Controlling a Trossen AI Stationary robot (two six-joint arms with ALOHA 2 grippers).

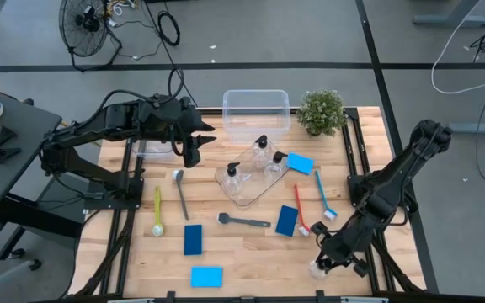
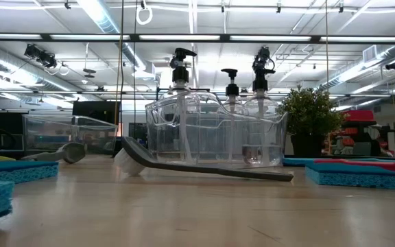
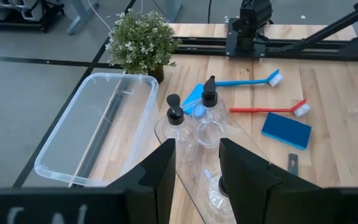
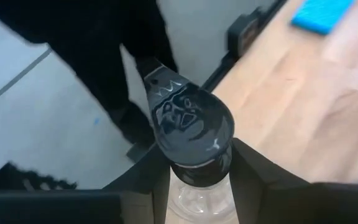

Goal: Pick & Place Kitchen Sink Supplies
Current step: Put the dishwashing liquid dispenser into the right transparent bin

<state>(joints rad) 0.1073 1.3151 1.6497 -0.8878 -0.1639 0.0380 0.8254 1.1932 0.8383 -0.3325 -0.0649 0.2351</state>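
A clear bottle with a black pump top (image 4: 191,121) stands between the fingers of my right gripper (image 1: 325,263), near the table's near right corner; the gripper is shut on it. Three more pump bottles (image 1: 262,151) stand in a clear tray (image 1: 244,192) at mid-table. Blue sponges (image 1: 300,162) (image 1: 287,220) (image 1: 193,239) (image 1: 206,276) and brushes, blue (image 1: 324,195), red (image 1: 301,212), black (image 1: 244,221), grey (image 1: 179,192) and yellow-green (image 1: 157,210), lie flat on the wood. My left gripper (image 3: 197,165) hovers open at the far left, holding nothing. My right gripper pinches the bottle at its neck and shoulder (image 4: 199,180), just under the black pump top, one finger (image 4: 154,186) on either side. The fingers slant down toward the table's near edge. The bottle is upright; whether its base rests on the wood I cannot tell.
A clear bin (image 1: 256,114) and a small potted plant (image 1: 321,111) stand at the far edge; a second clear bin (image 1: 154,151) sits under my left arm. A grey brush and blue sponges lie between the tray and the near edge.
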